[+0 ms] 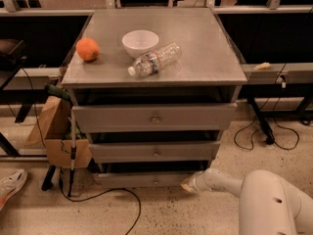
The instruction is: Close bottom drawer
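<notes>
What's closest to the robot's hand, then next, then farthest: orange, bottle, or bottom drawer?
The hand sits low, near the floor.
1. bottom drawer: right beside it, lowest.
2. bottle: on top, middle.
3. orange: on top, far left.

The bottom drawer (pixel 132 179), a slim grey front with a small knob, sits low centre, seemingly slightly out; the gripper (pixel 188 185) is at its right end.

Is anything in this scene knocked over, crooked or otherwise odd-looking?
The clear plastic water bottle lies on its side on the grey metal cabinet top, beside the white bowl. The slim grey bottom drawer seems to stand slightly out, with a dark gap above its front; the robot's gripper is at its right end.
</notes>
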### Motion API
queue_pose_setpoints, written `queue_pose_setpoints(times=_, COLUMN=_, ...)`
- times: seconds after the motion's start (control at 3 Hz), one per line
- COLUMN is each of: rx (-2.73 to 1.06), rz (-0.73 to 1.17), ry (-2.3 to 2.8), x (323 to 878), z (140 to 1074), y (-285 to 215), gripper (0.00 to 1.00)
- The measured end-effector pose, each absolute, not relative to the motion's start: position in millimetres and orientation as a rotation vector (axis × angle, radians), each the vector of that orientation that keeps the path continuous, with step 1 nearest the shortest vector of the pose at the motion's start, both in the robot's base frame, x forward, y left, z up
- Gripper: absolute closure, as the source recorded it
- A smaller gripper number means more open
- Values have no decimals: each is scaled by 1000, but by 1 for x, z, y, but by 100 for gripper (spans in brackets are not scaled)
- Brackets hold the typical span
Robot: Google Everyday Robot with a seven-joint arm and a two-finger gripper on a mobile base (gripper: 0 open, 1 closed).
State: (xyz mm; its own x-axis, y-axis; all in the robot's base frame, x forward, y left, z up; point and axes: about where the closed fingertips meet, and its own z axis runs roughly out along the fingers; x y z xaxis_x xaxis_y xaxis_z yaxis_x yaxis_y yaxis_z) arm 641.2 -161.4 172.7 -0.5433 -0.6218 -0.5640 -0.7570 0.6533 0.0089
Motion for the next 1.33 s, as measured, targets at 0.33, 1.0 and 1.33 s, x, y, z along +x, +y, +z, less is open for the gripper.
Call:
queue_pose_setpoints(times=0.33, rx=-1096, rz=381, ry=2301, x=649, z=175, y=-152, gripper=81)
queue_pose_setpoints(times=1.0, rx=-1145, rz=503, ry=2181, x=661, z=179, y=-120, gripper=35)
queue_pose_setpoints(times=1.33, rx=-1137, rz=559, ry=2140, x=662, z=178, y=-115, gripper=11)
